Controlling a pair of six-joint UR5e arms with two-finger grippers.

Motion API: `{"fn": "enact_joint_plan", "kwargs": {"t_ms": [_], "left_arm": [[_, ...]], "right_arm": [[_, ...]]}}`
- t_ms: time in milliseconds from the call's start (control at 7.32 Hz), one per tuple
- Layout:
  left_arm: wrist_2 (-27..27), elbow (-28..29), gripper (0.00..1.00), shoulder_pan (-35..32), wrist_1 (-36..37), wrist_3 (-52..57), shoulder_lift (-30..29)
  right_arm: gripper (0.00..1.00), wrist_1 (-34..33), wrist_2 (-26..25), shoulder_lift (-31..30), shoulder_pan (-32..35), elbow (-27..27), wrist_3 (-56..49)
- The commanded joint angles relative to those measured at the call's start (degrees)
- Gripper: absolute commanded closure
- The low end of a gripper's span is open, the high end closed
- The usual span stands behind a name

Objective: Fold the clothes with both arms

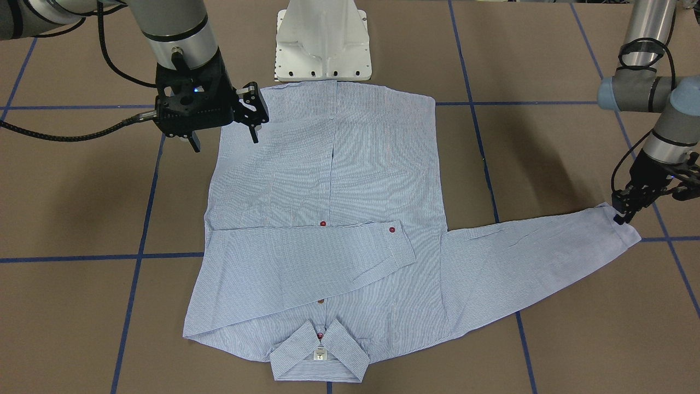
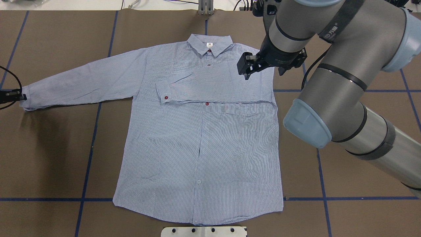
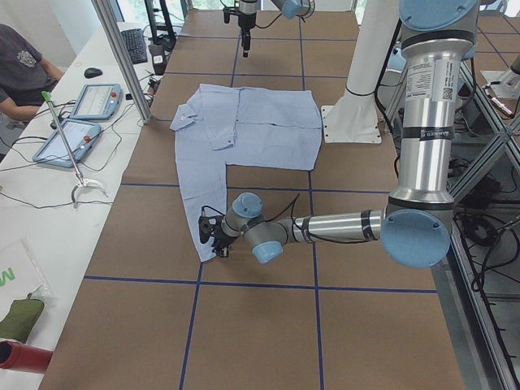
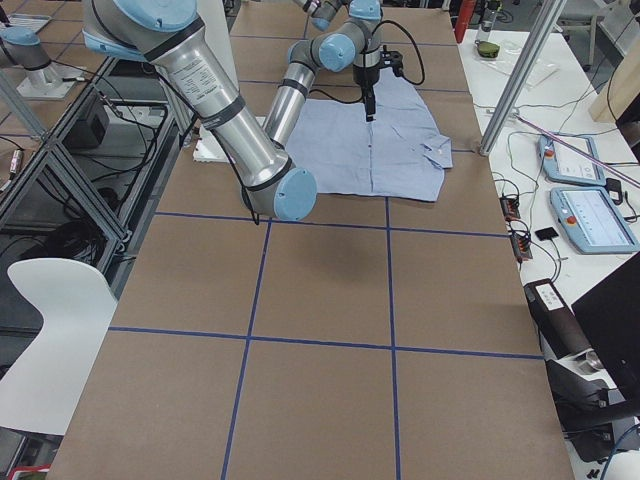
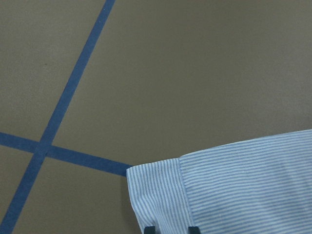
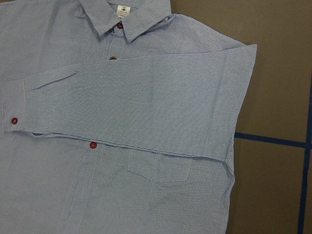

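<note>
We find the left gripper [image 1: 619,218] at the cuff [image 5: 219,190] of the shirt's [image 2: 197,148] outstretched sleeve [image 2: 85,80], which runs rightward to the body lying flat on the table [image 2: 49,148]. We cannot tell whether its fingers pinch. The right gripper [image 1: 225,143], fingers apart, hovers well away.

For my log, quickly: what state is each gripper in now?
Left gripper: closing, fingers nearly shut on the cuff.
Right gripper: open, holding nothing.

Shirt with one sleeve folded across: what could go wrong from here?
The left gripper sits at the very edge of the outstretched cuff, jaws closing; a shallow pinch may slip. Carrying it across could rumple the folded sleeve. The right gripper, open above the shirt, might snag cloth descending.
</note>
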Motion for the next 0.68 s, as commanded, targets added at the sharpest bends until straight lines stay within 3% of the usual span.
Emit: {"fn": "enact_joint_plan", "kwargs": {"t_ms": [0, 410, 546], "left_arm": [[-0.04, -0.53, 1.0, -0.07, 0.25, -0.03, 0.09], [-0.22, -4.73, 1.0, -0.16, 2.87, 0.06, 0.7], [-0.22, -11.02, 1.0, -0.07, 11.33, 0.06, 0.09]], "right_arm": [[0.0, 0.0, -0.29, -0.12, -0.21, -0.04, 0.0], [0.0, 0.09, -0.29, -0.12, -0.38, -0.04, 0.18], [0.0, 0.09, -0.12, -0.39, -0.47, -0.04, 0.18]]}}
